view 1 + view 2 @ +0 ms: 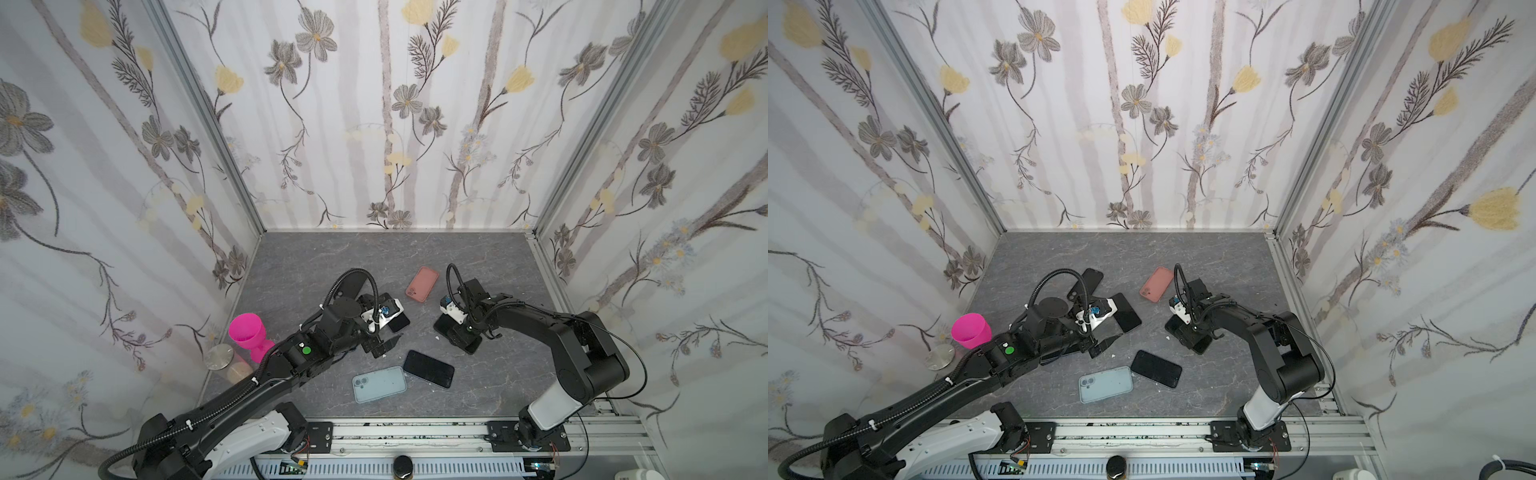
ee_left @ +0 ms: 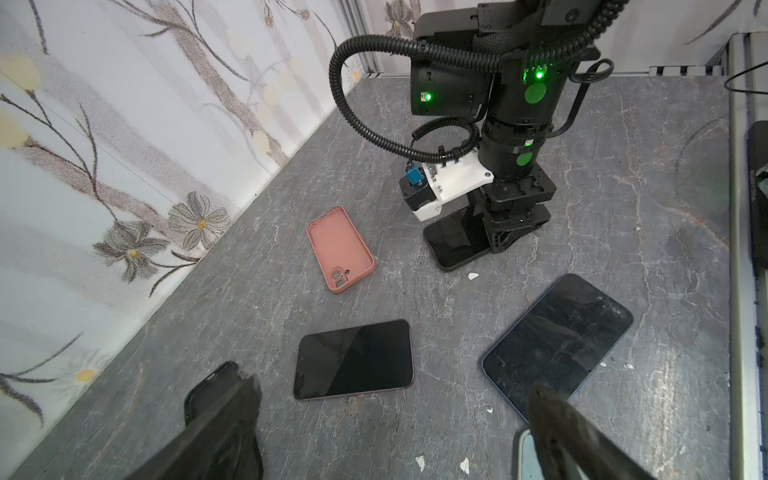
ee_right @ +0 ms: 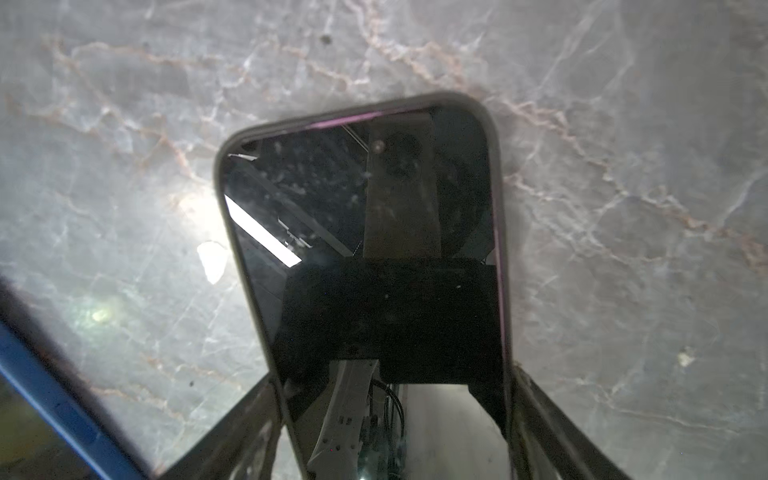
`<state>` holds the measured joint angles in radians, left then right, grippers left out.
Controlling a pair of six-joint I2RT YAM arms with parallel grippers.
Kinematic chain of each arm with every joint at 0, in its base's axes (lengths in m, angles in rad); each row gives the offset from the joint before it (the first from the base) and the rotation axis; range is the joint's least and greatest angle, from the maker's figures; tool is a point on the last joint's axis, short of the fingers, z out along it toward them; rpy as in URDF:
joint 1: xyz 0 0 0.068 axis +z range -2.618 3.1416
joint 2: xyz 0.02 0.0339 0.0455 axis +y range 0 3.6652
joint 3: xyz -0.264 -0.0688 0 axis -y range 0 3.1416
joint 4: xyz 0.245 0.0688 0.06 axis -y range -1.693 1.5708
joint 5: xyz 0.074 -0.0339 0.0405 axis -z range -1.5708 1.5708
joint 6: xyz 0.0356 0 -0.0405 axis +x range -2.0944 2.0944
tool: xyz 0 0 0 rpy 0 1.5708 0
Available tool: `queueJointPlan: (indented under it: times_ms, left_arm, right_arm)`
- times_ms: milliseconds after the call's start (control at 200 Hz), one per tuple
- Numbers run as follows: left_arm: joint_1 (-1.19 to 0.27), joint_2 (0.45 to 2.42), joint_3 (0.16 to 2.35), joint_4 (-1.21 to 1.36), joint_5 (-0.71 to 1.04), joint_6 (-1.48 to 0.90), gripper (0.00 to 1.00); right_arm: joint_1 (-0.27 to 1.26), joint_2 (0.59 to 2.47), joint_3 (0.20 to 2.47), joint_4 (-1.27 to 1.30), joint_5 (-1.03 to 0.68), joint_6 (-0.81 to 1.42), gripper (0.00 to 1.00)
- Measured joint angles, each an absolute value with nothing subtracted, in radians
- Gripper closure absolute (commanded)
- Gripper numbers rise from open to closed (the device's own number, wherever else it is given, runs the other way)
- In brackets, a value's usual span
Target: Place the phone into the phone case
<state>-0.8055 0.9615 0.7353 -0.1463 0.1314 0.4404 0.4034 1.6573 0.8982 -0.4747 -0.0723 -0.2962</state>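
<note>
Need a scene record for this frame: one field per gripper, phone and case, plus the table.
table: grey, marble-look
left gripper: open, empty
right gripper: a finger along each long edge of the straddled phone; grip unclear
blue-edged phone: flat, screen up, free
third phone: flat, screen up, partly hidden by the left wrist in a top view
pink case: empty, opening up
black case: behind the left arm
light blue piece: back up; phone or case unclear

Pink goblet (image 1: pixel 246 333) stands by the left wall, metal-lidded jar (image 1: pixel 219 356) just beside it, floral wallpaper (image 1: pixel 374 124) all around.
</note>
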Motion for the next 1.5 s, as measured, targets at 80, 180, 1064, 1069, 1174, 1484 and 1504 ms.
queueJointPlan:
  times_ms: [80,180,1064,1069,1174,1484,1504]
  left_arm:
    - [-0.805,0.969,0.735,-0.146,0.126,0.438,0.00]
    - [-0.806,0.982,0.740,-0.151,0.111,0.433,0.00]
    - [-0.783,1.031,0.757,-0.154,0.021,0.385,0.00]
    - [-0.782,1.031,0.757,-0.154,0.020,0.385,0.00]
    - [-0.772,1.029,0.759,-0.154,0.020,0.380,0.00]
    - [-0.762,0.991,0.764,-0.153,0.020,0.362,0.00]
    - [-0.761,0.991,0.764,-0.153,0.019,0.362,0.00]
  right_arm:
    - [0.369,1.676,0.918,-0.458,-0.072,-0.270,0.26]
    - [0.322,1.698,0.943,-0.448,-0.068,-0.246,0.27]
    - [0.015,2.319,1.826,-0.577,-0.015,-0.003,0.28]
    - [0.015,2.320,1.827,-0.578,-0.015,-0.003,0.28]
    - [0.015,2.321,1.833,-0.586,-0.014,0.006,0.20]
    - [0.026,2.276,1.789,-0.612,-0.009,0.018,0.11]
    - [0.026,2.270,1.785,-0.614,-0.009,0.018,0.11]
